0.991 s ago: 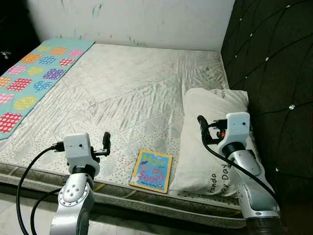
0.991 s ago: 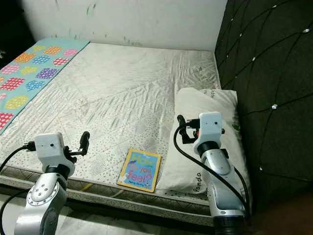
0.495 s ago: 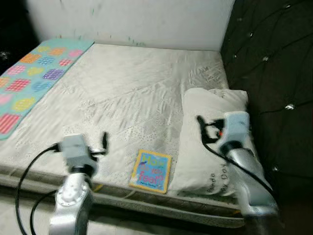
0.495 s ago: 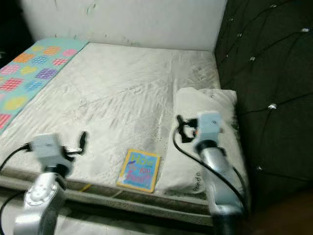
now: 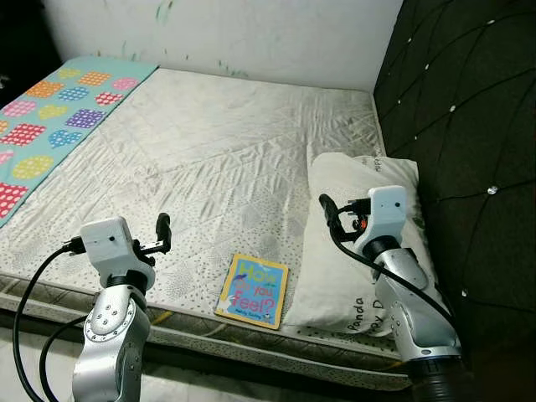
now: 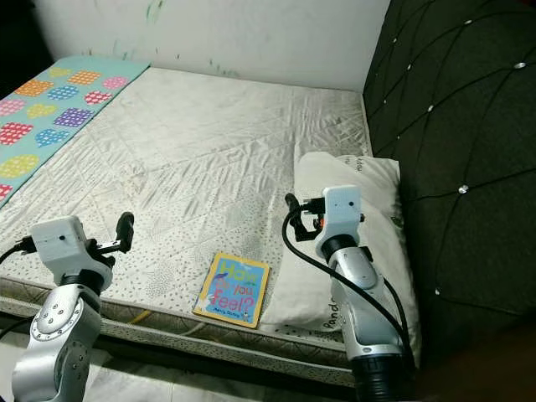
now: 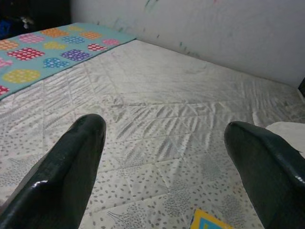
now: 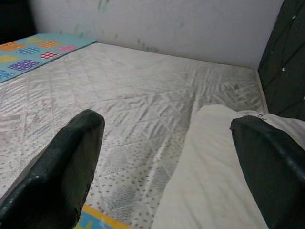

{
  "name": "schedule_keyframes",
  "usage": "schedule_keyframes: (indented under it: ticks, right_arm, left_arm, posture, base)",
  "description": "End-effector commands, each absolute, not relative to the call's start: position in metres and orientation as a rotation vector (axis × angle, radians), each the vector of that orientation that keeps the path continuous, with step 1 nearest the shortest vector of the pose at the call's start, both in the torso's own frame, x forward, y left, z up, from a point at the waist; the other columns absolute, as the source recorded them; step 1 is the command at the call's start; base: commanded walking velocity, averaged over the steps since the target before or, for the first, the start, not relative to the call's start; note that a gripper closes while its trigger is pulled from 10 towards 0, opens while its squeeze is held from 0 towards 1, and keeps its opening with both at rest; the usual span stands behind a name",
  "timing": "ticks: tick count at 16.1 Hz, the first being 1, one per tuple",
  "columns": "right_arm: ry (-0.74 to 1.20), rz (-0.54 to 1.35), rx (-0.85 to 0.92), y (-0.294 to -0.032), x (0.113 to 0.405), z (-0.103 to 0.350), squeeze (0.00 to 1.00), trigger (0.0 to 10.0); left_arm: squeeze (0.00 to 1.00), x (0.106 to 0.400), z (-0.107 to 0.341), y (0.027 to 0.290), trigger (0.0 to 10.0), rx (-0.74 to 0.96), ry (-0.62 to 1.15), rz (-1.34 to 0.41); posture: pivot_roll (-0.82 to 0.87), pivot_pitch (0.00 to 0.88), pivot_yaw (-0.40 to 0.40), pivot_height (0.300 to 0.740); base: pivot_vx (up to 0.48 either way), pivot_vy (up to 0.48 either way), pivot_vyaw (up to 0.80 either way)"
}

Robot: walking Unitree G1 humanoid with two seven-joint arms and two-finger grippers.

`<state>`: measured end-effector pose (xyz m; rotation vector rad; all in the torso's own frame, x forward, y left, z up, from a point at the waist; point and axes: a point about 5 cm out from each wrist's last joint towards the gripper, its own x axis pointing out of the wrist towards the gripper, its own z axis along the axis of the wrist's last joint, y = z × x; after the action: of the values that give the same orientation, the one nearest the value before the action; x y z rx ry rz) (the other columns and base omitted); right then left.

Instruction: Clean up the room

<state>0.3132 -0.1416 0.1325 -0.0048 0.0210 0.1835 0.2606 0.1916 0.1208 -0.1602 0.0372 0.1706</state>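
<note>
At far left, a teal blanket [image 5: 52,117] with coloured dotted patches lies along the far side of the bed's bare quilted mattress [image 5: 226,159]. The left gripper [image 5: 162,228] hovers above the mattress's near edge, its jaws spread wide and holding nothing. The left wrist view looks between its two black fingers [image 7: 71,162] across the quilting to the marked white wall [image 7: 200,28], and catches one yellow-and-blue corner of the book [image 7: 207,222].

The head views show that book whole: a children's picture book [image 5: 252,291] lying flat, cover up, near the mattress's front edge, between the two arms and just beside the pillow [image 5: 352,243]. Nothing lies on it.

The right gripper [image 5: 327,206] hangs over the white pillow's left side, jaws also wide and holding nothing. Its wrist view shows the pillow's flank meeting the mattress and the book's corner low beside one finger [image 8: 62,167]. Printed lettering on the pillow's near end is partly hidden by the right arm. A dark tufted headboard [image 5: 461,126] rises at far right.

Against a second ago, both arms sit further left in the head views and the blanket reaches slightly less far in: the camera has turned, while book and pillow lie as before.
</note>
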Motion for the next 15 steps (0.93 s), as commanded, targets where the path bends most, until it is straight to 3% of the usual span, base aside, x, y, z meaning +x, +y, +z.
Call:
schedule_keyframes:
  ticks: [1, 6, 13, 15]
  right_arm:
    - [0.027, 0.181, -0.001, -0.143, 0.316, 0.134, 0.0, 10.0]
    - [0.031, 0.191, 0.004, -0.143, 0.316, 0.133, 0.0, 10.0]
    - [0.03, 0.259, -0.009, -0.136, 0.314, 0.132, 0.0, 10.0]
    - [0.019, 0.277, -0.098, -0.133, 0.313, 0.129, 0.0, 10.0]
  left_arm:
    - [0.0, 0.26, 0.117, 0.192, 10.0, -0.168, 0.06, 0.168]
    - [0.0, 0.26, 0.116, 0.191, 10.0, -0.187, 0.059, 0.164]
    - [0.0, 0.261, 0.116, 0.19, 10.0, -0.187, 0.058, 0.166]
    - [0.0, 0.261, 0.117, 0.189, 10.0, -0.171, 0.044, 0.155]
  posture:
    - [-0.12, 0.0, -0.033, 0.74]
    - [-0.11, 0.0, -0.034, 0.74]
    - [-0.11, 0.0, -0.037, 0.74]
    - [-0.11, 0.0, -0.037, 0.74]
  base:
    - [0.0, 0.0, -0.79]
    - [0.0, 0.439, -0.8]
    - [0.0, 0.48, 0.0]
    - [0.0, 0.0, 0.0]
